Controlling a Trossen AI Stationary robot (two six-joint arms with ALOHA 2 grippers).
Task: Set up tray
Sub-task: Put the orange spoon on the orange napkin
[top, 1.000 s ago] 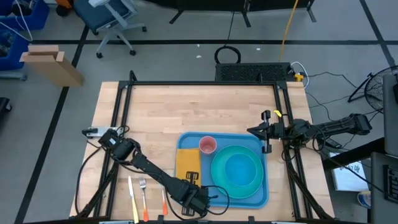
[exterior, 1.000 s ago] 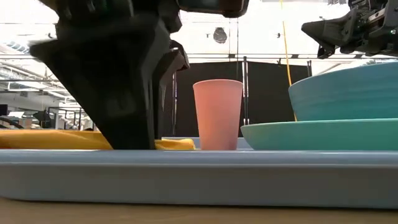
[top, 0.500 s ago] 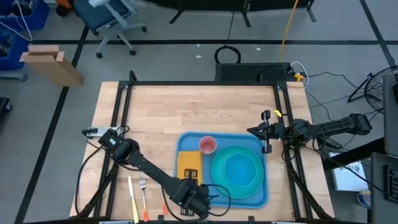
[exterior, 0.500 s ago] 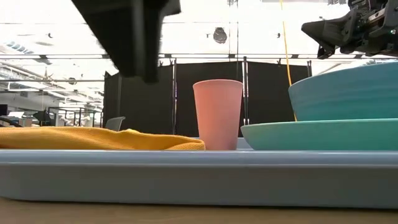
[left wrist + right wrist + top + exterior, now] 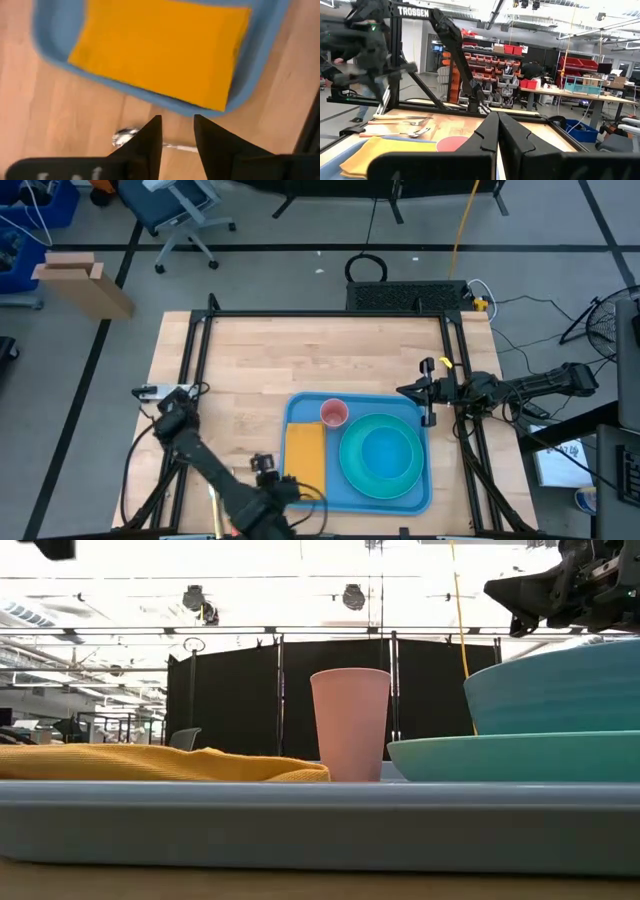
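The light-blue tray (image 5: 415,480) lies on the near right part of the table. On it are a folded yellow napkin (image 5: 305,455), a pink cup (image 5: 334,414) standing upright, and a turquoise bowl on a round turquoise plate (image 5: 380,455). My left gripper (image 5: 177,135) is open and empty. It hovers beside the tray's near left corner (image 5: 240,97), above a spoon's bowl (image 5: 125,136). My right gripper (image 5: 497,131) is shut and empty, held in the air over the tray's far right corner (image 5: 420,405).
A knife (image 5: 213,498) and other cutlery lie on the wood left of the tray, partly under my left arm; the right wrist view shows a fork (image 5: 402,120) and the spoon (image 5: 395,133) there. The far half of the table (image 5: 310,350) is bare wood.
My left gripper rose from the near end of the yellow napkin, left the tray and swung toward the table's left, ending above the spoon. It has gone from the middle of the low view. The napkin stays flat on the tray. The right arm kept still.
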